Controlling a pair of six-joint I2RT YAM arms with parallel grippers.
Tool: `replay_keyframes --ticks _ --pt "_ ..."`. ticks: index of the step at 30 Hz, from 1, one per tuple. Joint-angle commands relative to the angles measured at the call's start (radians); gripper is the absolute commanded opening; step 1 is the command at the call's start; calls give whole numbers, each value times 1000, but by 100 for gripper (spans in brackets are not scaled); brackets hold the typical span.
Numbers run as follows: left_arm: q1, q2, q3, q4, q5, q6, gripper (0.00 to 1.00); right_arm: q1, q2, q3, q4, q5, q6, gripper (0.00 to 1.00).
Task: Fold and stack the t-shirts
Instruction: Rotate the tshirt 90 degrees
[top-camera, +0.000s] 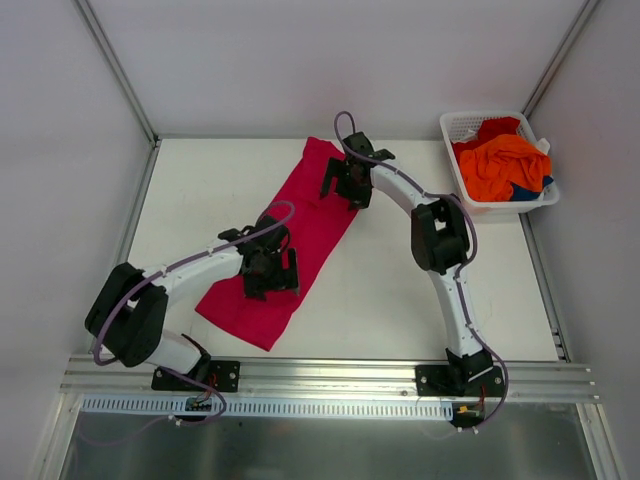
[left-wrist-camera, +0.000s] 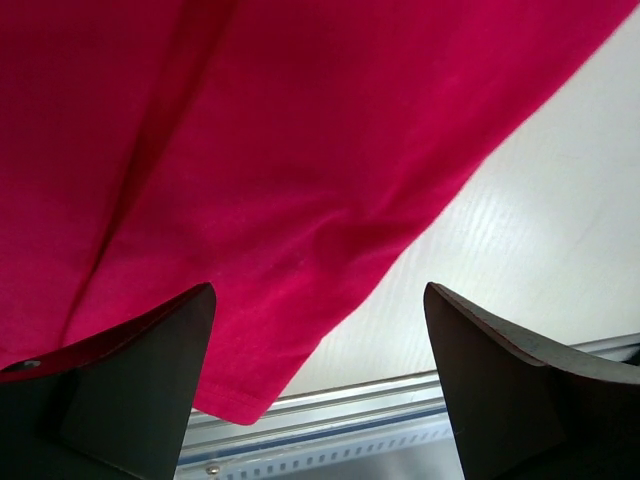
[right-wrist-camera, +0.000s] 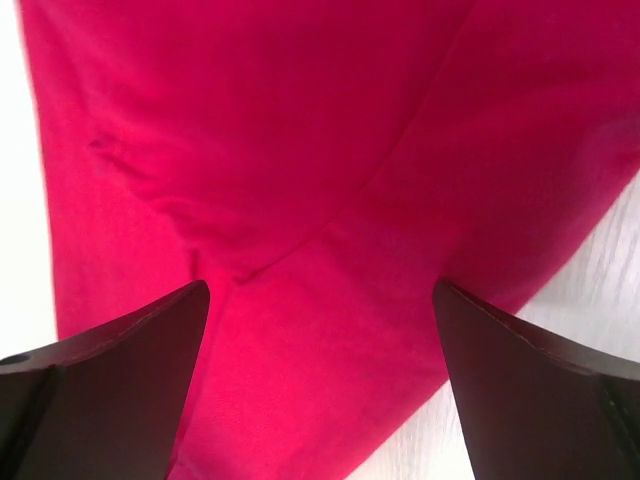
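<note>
The pink t-shirt, probably light, limp cloth, lies diagonally mid-table; grip hems near corners. Left gripper and right gripper gape wide, empty.

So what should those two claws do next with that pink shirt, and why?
Probably lower and pinch the cloth. Both the left claw and the right claw are open above the magenta-pink shirt, which lies as a long folded strip on the table, one claw near each end. Neither grips it yet, so no further fold can start.
</note>
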Motion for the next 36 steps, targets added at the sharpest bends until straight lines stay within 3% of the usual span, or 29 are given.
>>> replay_keyframes --ticks 1,11,16,23,36 --pt "-34 48 -37 11 12 -67 86 -5 38 122 -47 4 8 99" --pt "-146 191 34 122 114 -154 82 -47 239 384 -58 -34 16 99" --pt "-229 289 123 128 128 -191 82 -78 260 387 5 -61 28 99" --pt "-272 269 127 140 121 -219 80 -74 268 410 54 -125 44 99" --pt "-351 420 261 169 128 -245 80 -52 280 427 89 -162 24 99"
